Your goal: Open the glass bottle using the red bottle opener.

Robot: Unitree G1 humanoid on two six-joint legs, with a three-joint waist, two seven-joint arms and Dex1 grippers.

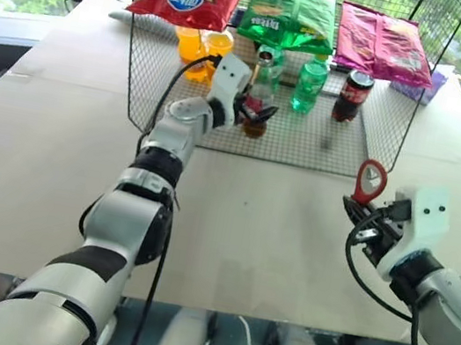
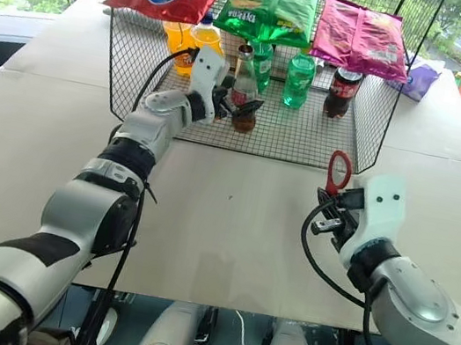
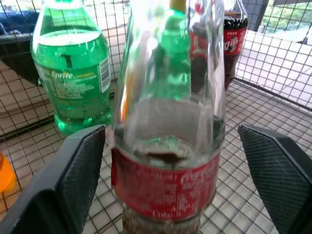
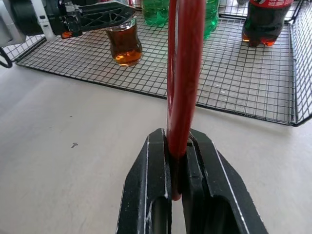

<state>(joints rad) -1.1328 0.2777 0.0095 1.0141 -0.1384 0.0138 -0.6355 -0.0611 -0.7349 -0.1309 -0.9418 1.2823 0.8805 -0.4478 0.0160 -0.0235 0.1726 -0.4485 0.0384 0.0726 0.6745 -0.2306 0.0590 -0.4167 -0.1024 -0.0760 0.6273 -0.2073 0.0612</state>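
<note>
Left gripper [image 1: 257, 113] spread around glass bottle [image 1: 259, 97] — right gripper [image 1: 364, 216] pinching red bottle opener [image 1: 370, 180].

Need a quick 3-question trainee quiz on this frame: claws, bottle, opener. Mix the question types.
1. True or false: the left claw is already clamped on the glass bottle.
2. What does the right claw hold?
A. the red bottle opener
B. a green bottle
C. nothing
3. Fill in: the glass bottle stands on the wire ____.

Key:
1. False. Its fingers stand open on either side of the bottle.
2. A
3. rack
</note>
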